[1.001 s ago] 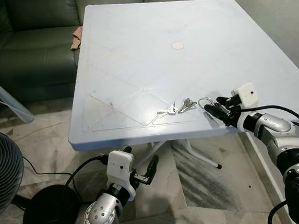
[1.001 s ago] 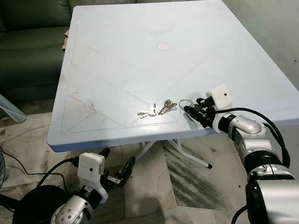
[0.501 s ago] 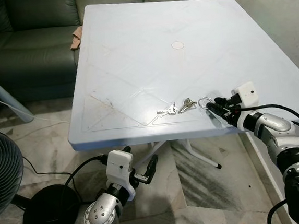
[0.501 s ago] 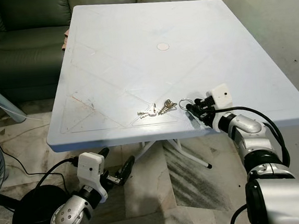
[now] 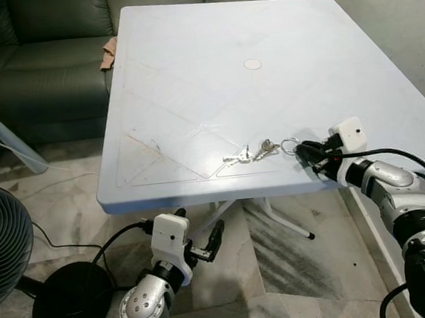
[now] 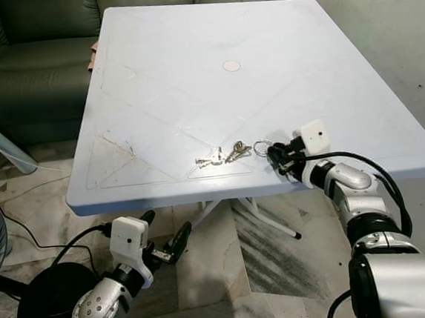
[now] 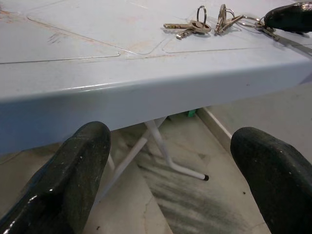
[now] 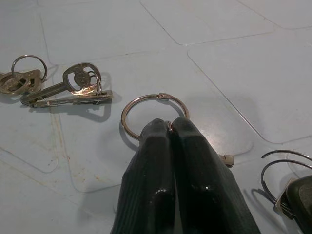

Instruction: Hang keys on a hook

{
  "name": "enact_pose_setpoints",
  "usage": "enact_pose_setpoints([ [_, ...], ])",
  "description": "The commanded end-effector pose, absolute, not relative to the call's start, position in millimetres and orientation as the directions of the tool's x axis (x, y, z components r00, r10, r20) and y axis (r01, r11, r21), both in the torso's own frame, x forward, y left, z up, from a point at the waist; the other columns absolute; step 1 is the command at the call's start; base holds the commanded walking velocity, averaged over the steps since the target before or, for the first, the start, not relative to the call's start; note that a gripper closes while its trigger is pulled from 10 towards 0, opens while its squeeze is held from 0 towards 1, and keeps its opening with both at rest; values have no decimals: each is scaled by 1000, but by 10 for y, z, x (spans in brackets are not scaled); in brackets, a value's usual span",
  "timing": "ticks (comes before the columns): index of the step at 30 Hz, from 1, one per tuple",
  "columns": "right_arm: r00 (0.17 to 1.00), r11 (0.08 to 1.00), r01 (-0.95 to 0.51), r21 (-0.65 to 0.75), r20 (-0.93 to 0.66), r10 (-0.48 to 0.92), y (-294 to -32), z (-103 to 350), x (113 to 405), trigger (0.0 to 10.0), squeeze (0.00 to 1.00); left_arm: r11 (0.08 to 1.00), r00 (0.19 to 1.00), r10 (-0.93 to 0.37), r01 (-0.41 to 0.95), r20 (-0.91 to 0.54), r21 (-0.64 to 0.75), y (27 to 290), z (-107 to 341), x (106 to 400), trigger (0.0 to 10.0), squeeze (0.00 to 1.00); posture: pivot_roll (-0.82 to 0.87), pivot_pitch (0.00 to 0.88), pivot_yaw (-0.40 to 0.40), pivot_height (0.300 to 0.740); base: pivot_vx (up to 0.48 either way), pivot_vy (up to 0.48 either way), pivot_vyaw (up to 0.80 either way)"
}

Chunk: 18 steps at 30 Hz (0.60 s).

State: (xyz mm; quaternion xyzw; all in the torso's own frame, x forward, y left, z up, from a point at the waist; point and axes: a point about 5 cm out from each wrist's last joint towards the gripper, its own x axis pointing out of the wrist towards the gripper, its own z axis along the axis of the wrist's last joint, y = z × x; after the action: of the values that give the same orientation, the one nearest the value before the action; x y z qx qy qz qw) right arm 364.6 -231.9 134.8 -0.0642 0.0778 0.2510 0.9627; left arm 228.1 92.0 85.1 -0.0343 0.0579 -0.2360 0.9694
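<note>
1. Pale blue table (image 5: 214, 92) is standing before a green sofa (image 5: 40, 62).
2. Left gripper (image 5: 203, 247) is hanging under the table edge, fingers spread apart.
3. Right gripper (image 8: 170, 146) is pinching a metal ring (image 8: 154, 116) near the front edge.
4. Two key bunches (image 5: 251, 154) are lying just beside the ring.

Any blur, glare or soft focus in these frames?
Eye views: sharp, evenly lit, mild sheen on the table. Left wrist view: left gripper fingers soft, keys crisp. Right wrist view: key ring sharp, right gripper glossy with highlights.
</note>
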Motion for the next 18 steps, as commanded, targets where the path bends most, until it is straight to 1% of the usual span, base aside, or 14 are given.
enact_pose_setpoints([
  [1,858,863,-499,-82,-188,479,-2320,1353,3651,353,0,887,882,-460,454,-101,-82,922,859,2248,10000,0,49,176,-60,740,0,0,0],
  [2,858,862,-499,-82,-188,479,-2318,1352,3651,353,0,887,882,-460,454,-100,-82,921,860,2247,10000,0,50,175,-61,740,0,0,0],
  [3,856,862,-501,-80,-189,481,-2313,1346,3649,0,0,887,882,-461,454,-100,-82,920,860,2246,10000,0,50,174,-61,740,0,0,0],
  [18,862,872,-489,-26,-165,479,-2285,1275,3620,0,0,889,884,-457,451,-99,-82,926,861,2255,10000,0,49,176,-61,740,0,0,0],
])
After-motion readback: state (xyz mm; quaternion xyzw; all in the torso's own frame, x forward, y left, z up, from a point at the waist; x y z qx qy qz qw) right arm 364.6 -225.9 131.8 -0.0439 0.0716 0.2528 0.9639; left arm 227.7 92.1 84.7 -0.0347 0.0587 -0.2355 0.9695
